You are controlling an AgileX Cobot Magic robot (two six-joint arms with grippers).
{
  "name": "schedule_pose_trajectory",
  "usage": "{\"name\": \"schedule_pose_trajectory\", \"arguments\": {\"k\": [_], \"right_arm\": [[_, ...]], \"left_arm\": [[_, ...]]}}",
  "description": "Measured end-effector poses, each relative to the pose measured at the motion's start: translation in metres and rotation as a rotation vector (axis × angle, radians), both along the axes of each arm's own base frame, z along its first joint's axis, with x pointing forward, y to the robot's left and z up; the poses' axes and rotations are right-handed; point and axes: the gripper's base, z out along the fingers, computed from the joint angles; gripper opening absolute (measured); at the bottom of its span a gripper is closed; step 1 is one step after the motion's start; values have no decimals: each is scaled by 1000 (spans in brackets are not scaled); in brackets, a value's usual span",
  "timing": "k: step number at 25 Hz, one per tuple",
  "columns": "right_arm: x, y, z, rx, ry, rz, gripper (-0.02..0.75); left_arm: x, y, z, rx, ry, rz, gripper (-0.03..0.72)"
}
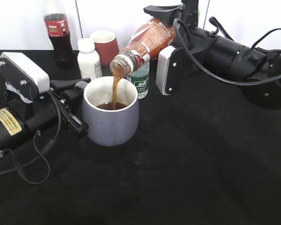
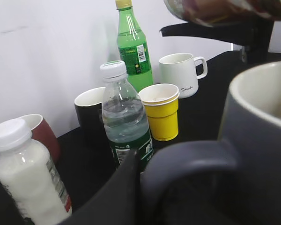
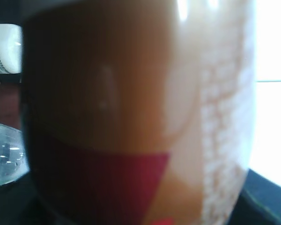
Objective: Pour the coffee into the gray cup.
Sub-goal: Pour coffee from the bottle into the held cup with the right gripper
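The gray cup [image 1: 110, 117] is held up off the black table, part filled with brown coffee. My left gripper [image 1: 75, 104] is shut on its handle [image 2: 192, 164]; the cup wall [image 2: 257, 140] fills the right of the left wrist view. My right gripper [image 1: 171, 21] is shut on the coffee bottle [image 1: 147, 41], tilted neck-down over the cup. A brown stream [image 1: 116, 89] runs from its open mouth into the cup. The bottle [image 3: 131, 108] fills the right wrist view, blurred; the jaws are hidden there.
Behind the cup stand a white milk bottle [image 1: 89, 58], a green-label water bottle [image 1: 141, 79], a dark red cup [image 1: 104, 46] and a cola bottle [image 1: 57, 30]. The left wrist view also shows a yellow cup [image 2: 161, 110], black cup [image 2: 90, 115], white mug [image 2: 180, 72], green bottle [image 2: 132, 47].
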Motion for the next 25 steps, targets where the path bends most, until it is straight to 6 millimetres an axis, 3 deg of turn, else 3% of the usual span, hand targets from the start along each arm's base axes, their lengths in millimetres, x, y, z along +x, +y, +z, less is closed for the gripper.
{"name": "schedule_pose_trajectory", "arguments": {"k": [25], "right_arm": [[0, 0, 1, -29, -39, -5, 512]], "left_arm": [[0, 0, -1, 5, 4, 6, 50]]}}
